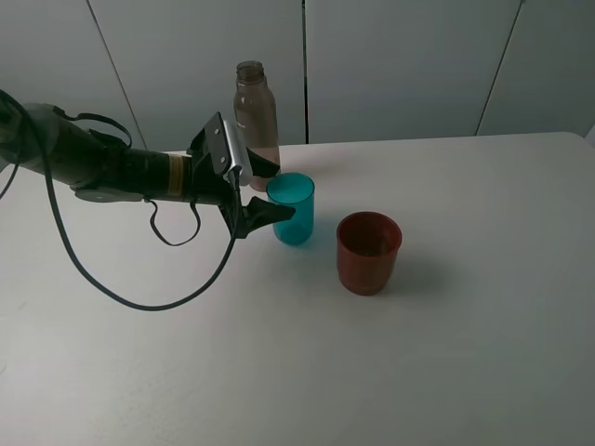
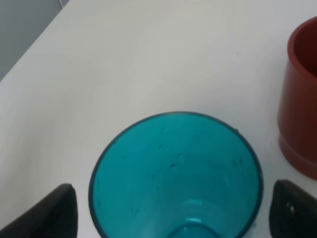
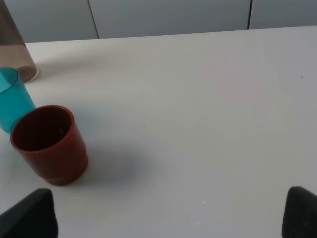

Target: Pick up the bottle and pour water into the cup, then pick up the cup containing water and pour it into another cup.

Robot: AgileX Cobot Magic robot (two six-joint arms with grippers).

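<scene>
Straddling teal cup [image 2: 176, 178] | left tool [image 1: 267, 190] released | right tool [image 3: 168, 215] spread wide

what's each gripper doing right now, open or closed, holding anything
Left gripper: open, straddling the teal cup, not gripping.
Right gripper: open, empty.

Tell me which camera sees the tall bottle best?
The high camera: it shows the whole bottle standing behind the teal cup. The right wrist camera catches only its lower part at the edge. The left wrist camera misses it.
</scene>
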